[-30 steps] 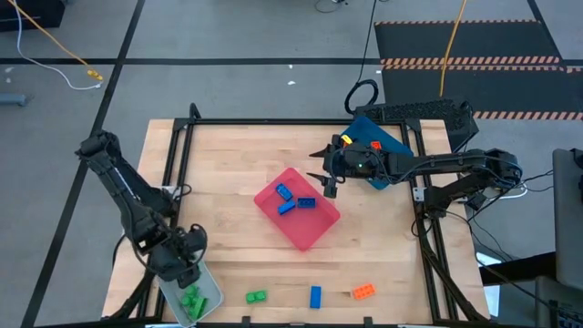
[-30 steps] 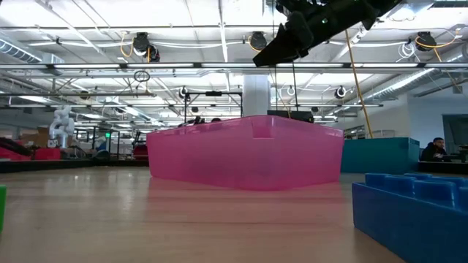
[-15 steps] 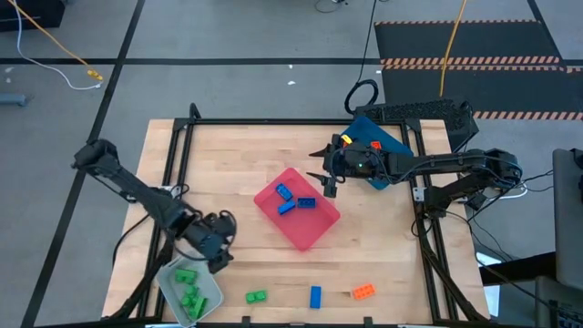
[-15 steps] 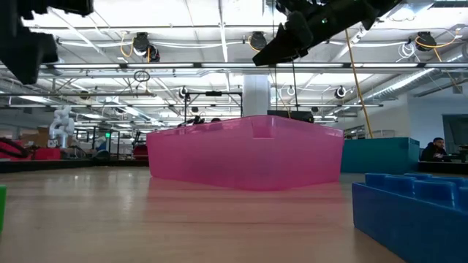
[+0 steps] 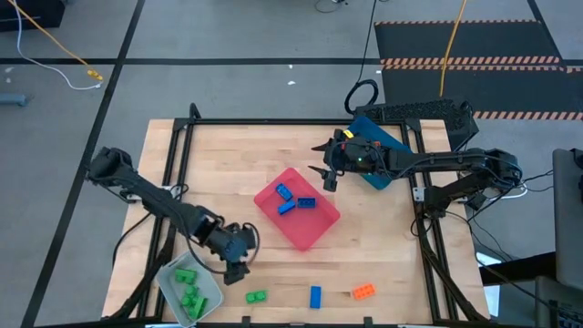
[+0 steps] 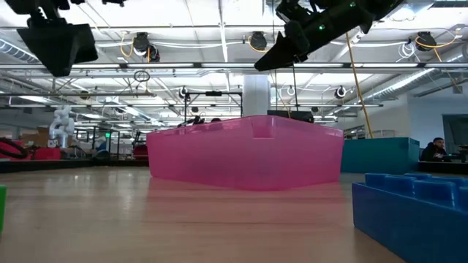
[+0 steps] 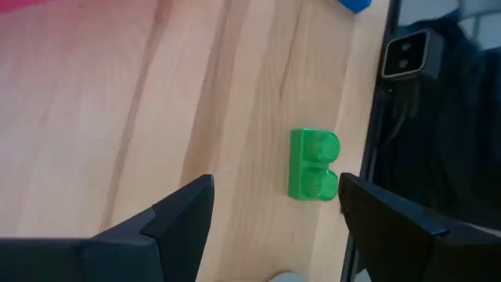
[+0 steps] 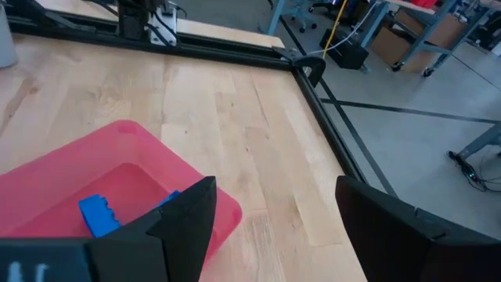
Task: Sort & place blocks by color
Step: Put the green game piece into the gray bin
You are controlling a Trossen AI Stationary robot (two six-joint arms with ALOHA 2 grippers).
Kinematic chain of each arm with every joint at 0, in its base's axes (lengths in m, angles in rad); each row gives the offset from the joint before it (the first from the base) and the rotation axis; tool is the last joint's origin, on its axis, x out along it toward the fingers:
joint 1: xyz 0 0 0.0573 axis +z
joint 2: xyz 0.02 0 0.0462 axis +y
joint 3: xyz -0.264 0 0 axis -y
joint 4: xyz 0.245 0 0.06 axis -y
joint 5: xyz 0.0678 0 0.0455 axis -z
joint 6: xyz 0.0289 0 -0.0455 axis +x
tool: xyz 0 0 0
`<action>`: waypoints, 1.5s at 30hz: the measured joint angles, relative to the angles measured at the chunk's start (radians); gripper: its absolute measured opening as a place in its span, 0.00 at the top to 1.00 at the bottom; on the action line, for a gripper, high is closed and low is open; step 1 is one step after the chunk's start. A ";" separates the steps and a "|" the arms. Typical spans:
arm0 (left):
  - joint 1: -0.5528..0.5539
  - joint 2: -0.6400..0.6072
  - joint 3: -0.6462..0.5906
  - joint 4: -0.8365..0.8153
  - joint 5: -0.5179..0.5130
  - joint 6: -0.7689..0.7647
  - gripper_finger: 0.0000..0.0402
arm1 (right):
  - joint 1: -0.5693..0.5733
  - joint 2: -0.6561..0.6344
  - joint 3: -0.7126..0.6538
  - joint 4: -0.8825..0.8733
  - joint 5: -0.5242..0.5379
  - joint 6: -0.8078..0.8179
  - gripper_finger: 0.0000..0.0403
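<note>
My left gripper (image 5: 239, 266) hangs open over the near left part of the table, just right of the pale grey tray (image 5: 211, 293), which holds several green blocks (image 5: 189, 290). A loose green block (image 7: 313, 164) lies flat on the wood ahead of its fingers, also in the high view (image 5: 256, 296). A blue block (image 5: 315, 296) and an orange block (image 5: 363, 292) lie along the near edge. My right gripper (image 5: 324, 175) hangs open above the far corner of the pink-red tray (image 5: 314, 228), where three blue blocks (image 5: 293, 200) lie.
A dark blue tray (image 5: 383, 146) with an orange block (image 5: 374, 145) sits at the far right, partly under my right arm. A black frame (image 5: 273, 121) rims the table. The pink-red tray (image 6: 245, 153) stands mid-table; bare wood lies between it and the near blocks.
My left gripper has swung from above the pale grey tray toward the table's right, along the near edge toward the loose green block, rolling its wrist as it went. It has stayed open.
</note>
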 joint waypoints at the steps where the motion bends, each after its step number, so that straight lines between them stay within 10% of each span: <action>1: -0.004 0.023 0.021 -0.013 0.000 0.001 0.31 | 0.000 0.000 0.000 -0.005 0.000 0.001 0.36; 17: -0.089 0.389 0.387 -0.222 0.023 -0.063 0.31 | 0.000 0.000 -0.001 -0.074 -0.001 0.008 0.36; 45: -0.163 0.553 0.443 -0.212 -0.071 -0.220 0.31 | 0.000 0.000 -0.001 -0.044 -0.005 0.009 0.36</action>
